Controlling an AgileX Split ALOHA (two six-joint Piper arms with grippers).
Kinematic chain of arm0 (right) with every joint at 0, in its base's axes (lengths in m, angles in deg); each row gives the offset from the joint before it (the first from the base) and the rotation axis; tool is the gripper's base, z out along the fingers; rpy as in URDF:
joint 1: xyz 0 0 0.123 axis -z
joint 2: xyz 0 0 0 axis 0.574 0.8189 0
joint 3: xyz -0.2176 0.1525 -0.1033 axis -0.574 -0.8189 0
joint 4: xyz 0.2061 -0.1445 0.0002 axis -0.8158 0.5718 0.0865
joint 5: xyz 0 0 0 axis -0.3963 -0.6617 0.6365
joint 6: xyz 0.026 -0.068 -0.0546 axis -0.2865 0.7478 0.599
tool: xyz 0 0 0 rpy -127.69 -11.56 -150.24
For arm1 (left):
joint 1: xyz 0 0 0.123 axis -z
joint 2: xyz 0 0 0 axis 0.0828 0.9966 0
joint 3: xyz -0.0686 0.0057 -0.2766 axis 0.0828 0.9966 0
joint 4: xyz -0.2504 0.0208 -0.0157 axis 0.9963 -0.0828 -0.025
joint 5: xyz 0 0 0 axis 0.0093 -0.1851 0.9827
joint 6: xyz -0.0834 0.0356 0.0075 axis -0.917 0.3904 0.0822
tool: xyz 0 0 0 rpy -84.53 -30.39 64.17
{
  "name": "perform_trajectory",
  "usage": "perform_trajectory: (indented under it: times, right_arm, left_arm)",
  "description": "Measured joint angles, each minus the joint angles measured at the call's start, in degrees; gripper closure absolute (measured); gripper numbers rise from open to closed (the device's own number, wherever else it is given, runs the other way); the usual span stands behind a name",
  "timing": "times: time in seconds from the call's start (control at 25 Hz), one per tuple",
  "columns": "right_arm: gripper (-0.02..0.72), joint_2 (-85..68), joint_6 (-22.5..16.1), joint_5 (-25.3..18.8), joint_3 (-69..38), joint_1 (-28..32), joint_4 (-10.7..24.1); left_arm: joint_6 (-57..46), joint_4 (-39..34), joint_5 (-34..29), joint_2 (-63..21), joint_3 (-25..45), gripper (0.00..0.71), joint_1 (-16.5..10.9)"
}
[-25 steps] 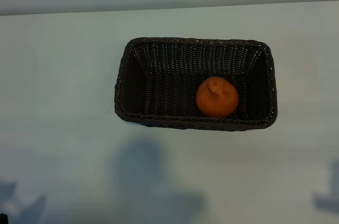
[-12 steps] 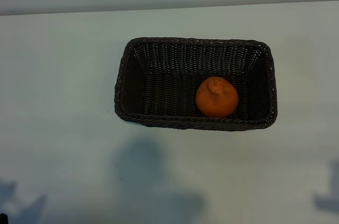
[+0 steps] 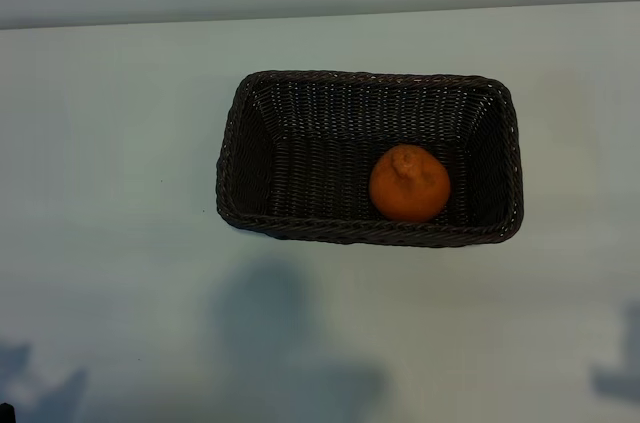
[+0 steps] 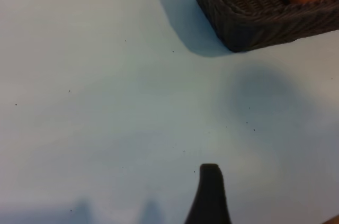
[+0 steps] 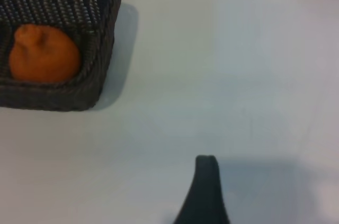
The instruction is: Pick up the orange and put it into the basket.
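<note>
Orange (image 3: 409, 184) sits inside the basket (image 3: 232, 143), right of middle, job looks done. Both arms hang back over the bare counter (image 3: 110, 143), jaws wide and empty. Only risk: a stray sweep nudging the basket.

The rectangular dark brown woven wicker basket (image 3: 300, 228) is set on the pale flat table (image 3: 110, 193), slightly right of centre in the exterior view, its long sides running left to right. The small round bright-orange fruit (image 3: 409, 184) is contained in the basket, in its right half, close to the near long wall and short of the right end wall. The fruit's knobbly bump is turned upward. Bare table surface is seen on all sides of the basket.
</note>
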Motion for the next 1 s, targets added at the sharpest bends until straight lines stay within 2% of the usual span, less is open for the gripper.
perform_trajectory:
  times: [0.28,0.52,0.8,1.0]
  right_arm:
    - [0.119,0.0,0.0,0.0,0.0,0.0,0.0]
    - [0.119,0.0,0.0,0.0,0.0,0.0,0.0]
    - [0.119,0.0,0.0,0.0,0.0,0.0,0.0]
    - [0.119,0.0,0.0,0.0,0.0,0.0,0.0]
  left_arm:
    - [-0.2,-0.5,0.0,0.0,0.0,0.118,0.0]
    - [-5.5,-6.7,0.0,0.0,0.0,0.118,-0.2]
    - [-8.5,-10.1,0.0,0.0,0.0,0.118,-4.1]
    - [-8.6,-10.2,0.0,0.0,0.0,0.118,-4.5]
